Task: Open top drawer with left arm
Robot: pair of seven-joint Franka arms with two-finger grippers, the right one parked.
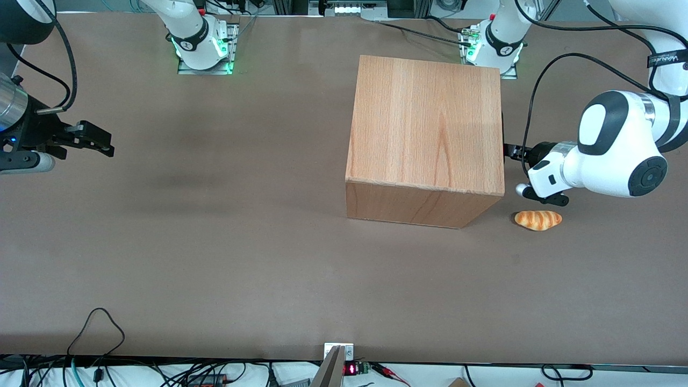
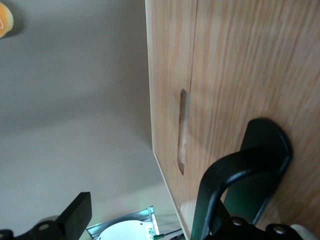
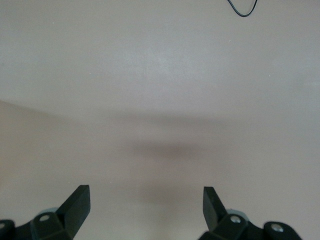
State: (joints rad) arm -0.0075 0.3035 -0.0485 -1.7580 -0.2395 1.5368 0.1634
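At the cabinet (image 1: 424, 134) face, gripper (image 2: 145, 210) is spread, one finger (image 2: 260, 150) behind the drawer (image 2: 250, 65) handle. It could miss the handle and slip off, or shove the cabinet.

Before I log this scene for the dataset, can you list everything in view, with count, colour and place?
Cabinet: one, tan wood cube, on the table toward the working arm's end.
Top drawer: one, tan front with black handle, closed, facing the gripper.
Bread roll: one, orange-striped, on the table beside the cabinet, nearer the front camera than the gripper.
Table: one, brown.
Cables: several, black, along the table's edges.
Left arm: one, white and black.
Gripper: one, black, open, at the drawer front.
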